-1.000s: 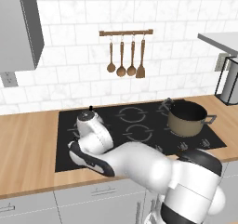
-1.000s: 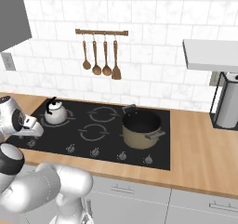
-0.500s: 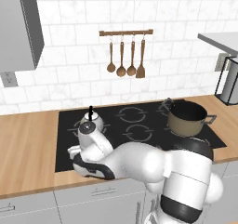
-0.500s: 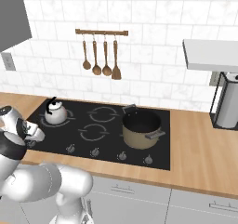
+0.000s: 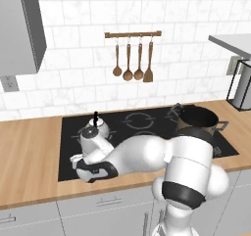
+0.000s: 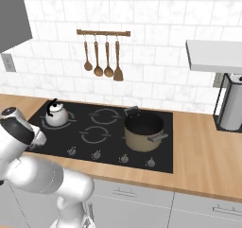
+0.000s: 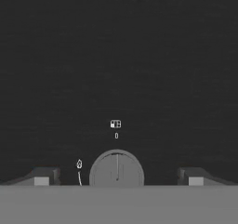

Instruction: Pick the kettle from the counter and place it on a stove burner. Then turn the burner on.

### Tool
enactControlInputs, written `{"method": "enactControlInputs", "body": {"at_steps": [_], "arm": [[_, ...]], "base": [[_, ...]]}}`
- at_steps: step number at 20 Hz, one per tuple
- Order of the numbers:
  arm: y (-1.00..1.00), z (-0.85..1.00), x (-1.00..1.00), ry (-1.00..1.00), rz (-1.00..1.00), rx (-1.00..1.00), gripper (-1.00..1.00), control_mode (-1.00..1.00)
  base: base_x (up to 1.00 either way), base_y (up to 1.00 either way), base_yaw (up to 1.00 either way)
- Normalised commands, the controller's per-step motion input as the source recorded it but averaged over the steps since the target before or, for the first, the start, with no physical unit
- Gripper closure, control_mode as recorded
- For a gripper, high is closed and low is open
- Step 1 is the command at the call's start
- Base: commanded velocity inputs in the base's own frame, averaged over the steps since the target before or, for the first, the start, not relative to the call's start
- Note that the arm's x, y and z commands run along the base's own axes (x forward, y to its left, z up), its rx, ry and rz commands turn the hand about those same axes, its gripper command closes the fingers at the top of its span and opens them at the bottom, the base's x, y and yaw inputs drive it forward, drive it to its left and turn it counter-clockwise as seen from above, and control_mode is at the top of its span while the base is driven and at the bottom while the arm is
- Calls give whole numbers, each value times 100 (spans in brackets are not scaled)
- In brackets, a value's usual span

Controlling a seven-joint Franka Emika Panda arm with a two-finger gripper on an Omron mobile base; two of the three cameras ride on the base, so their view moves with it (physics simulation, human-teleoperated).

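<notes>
Black glass of the cooktop (image 7: 116, 69) spreads ahead of the end effector (image 7: 118, 179), whose two dark fingertips (image 7: 42, 177) stand well apart with nothing between them but a round grey burner knob (image 7: 116, 169), so it is open and not yet gripping. The knob sits centred in the gap, just ahead of the tips, its pointer mark upright under a small "0" and burner diagram (image 7: 115, 124).

That knob looks rigid, low and smooth-sided; I judge it wants a firm pinch across its rim and a twist, since a light hold would likely slip on so short a cylinder. A small flame mark (image 7: 79, 164) beside it probably shows the turning arc.

Beyond the end effector, further from the front edge, the kettle (image 5: 94, 134) already sits on the far-left burner (image 6: 57, 123), touching the hob and off the wooden counter (image 5: 29, 156). It seems light and hard-shelled; its arched black handle would be the place to take it.

Room is tight low down: the arm lies close over the counter's front edge. Far to the side, the brass-coloured pot (image 6: 143, 130) stands well apart, and the hanging utensils (image 6: 101, 64) are clear above.
</notes>
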Motion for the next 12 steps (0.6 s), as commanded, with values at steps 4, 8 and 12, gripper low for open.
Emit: {"method": "enactControlInputs", "body": {"at_steps": [4,8,12], "arm": [[6,-21,3,0,0,0,-100,-100],[0,0,0,0,0,0,-100,-100],[0,0,0,0,0,0,100,-100]], "base": [[0,0,0],[0,0,0],[0,0,0]]}}
